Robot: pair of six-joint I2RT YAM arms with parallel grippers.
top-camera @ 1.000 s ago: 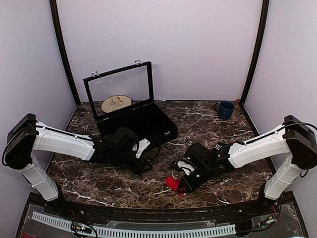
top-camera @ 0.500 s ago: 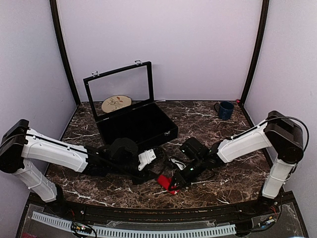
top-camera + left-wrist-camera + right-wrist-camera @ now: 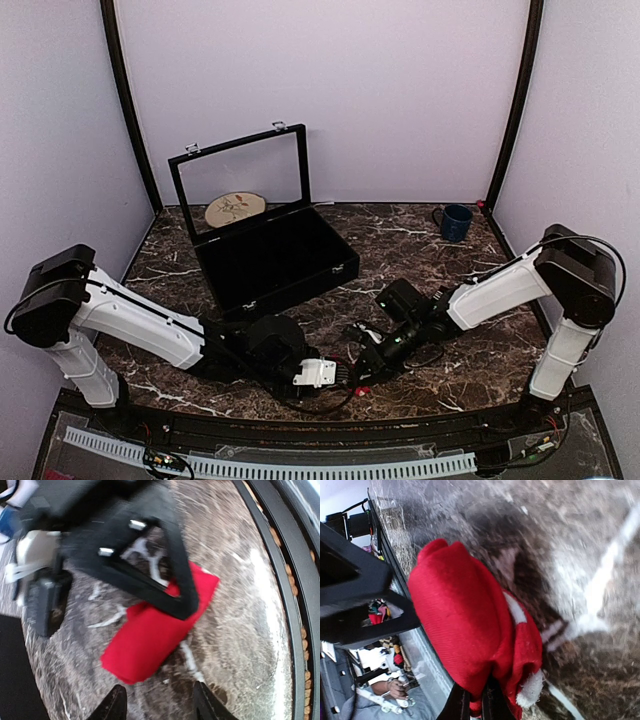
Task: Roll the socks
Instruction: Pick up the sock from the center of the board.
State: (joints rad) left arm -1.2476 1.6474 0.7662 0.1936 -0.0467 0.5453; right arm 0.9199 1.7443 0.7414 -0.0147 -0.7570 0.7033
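Observation:
The red sock (image 3: 150,635) lies folded on the marble near the table's front edge, and its white trim (image 3: 530,690) shows in the right wrist view. My right gripper (image 3: 471,704) is shut on one end of the sock (image 3: 465,625), pinching the red fabric between its black fingers. Seen in the left wrist view, one right finger (image 3: 175,585) lies across the sock's far end. My left gripper (image 3: 160,707) hovers just short of the sock's near end, open, with only bare marble between its fingertips. From above, the left gripper (image 3: 333,375) and the right gripper (image 3: 363,370) meet and cover most of the sock.
An open black case (image 3: 275,250) with a glass lid stands at the back left, with a patterned plate (image 3: 236,208) behind it. A blue mug (image 3: 456,221) sits at the back right. The black front rail (image 3: 280,555) runs close beside the sock.
My left arm has swung right and toward the front edge, bringing its gripper to the sock with jaws a little wider. The right gripper kept its hold and shifted slightly right.

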